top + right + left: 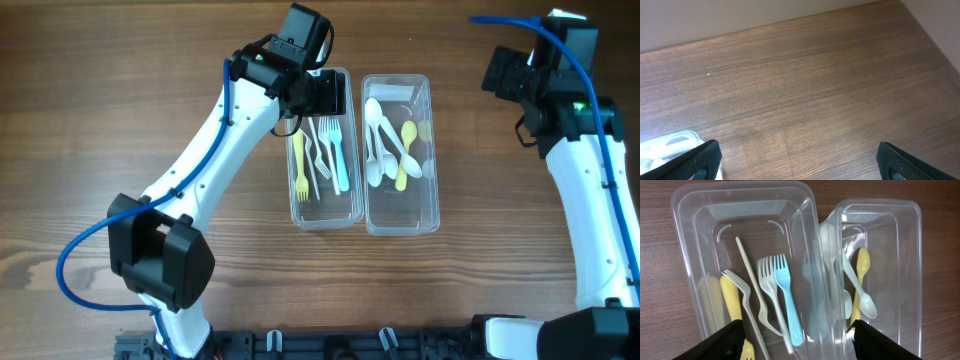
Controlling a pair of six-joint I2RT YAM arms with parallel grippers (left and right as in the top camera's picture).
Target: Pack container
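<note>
2 clear containers sat side by side mid-table, long rims touching. Fork container (325,212) on the left held 1 yellow fork (298,165), 1 blue fork (339,160) and several white forks (318,150) between them, all lying flat lengthwise. Spoon container (400,215) on the right held several white spoons (377,140) and 1 yellow spoon (405,155).

Left gripper (325,95) hung over the far end of the fork container, fingers spread wide, nothing held. Right gripper (505,72) was well apart, over bare table (120,100) at the far right, fingers also spread and empty.
</note>
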